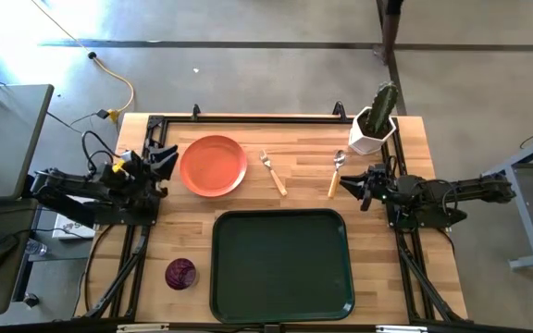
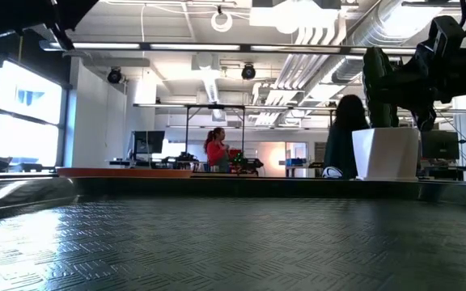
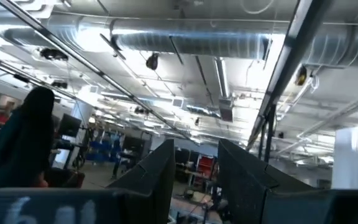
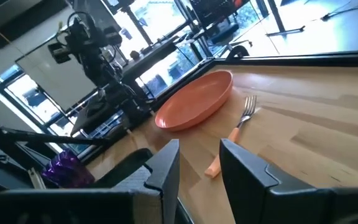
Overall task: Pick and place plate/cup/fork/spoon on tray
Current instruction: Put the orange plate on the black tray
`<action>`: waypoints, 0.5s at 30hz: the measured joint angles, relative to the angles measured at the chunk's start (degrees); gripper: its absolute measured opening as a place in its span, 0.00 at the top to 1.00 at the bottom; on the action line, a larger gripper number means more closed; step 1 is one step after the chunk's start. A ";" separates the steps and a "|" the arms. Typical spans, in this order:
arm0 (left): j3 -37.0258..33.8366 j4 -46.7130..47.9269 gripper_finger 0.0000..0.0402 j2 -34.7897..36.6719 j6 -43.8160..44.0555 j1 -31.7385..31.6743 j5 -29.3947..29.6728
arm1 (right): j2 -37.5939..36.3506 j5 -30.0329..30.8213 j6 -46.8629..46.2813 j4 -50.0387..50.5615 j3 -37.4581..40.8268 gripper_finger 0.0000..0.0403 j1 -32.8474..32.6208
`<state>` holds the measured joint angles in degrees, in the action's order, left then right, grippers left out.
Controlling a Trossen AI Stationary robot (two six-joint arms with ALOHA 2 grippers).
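Two hands apart: spoon [image 1: 337,173] beside right hand [image 1: 352,182] (untouched).

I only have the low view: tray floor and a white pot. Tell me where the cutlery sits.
Observer: The fork and the spoon lie on the table beyond the tray, between the plate and the cactus pot.
Operator: Now the cup.
Observer: The cup stands on the table beside the tray, on the left arm's side.
Operator: Report the grippers.
Observer: The right gripper is open beside the spoon; the left gripper is open beside the plate.
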<state>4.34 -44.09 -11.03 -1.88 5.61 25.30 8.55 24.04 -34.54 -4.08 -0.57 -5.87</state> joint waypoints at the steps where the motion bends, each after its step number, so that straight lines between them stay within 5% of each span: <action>1: 1.03 1.71 0.71 -0.01 -0.41 0.00 0.42 | 0.01 -0.01 0.02 0.00 0.00 0.74 0.00; 9: 13.24 20.40 0.71 -5.33 -5.22 0.00 4.14 | -0.01 0.04 1.37 -0.02 0.01 0.74 0.00; 15: 21.37 31.10 0.68 -12.03 -6.09 0.00 7.62 | 0.00 0.97 -7.63 -0.04 0.00 0.74 0.00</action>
<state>25.71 -12.98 -23.05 -7.97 5.61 32.92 8.55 25.01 -42.17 -4.12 -0.56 -5.87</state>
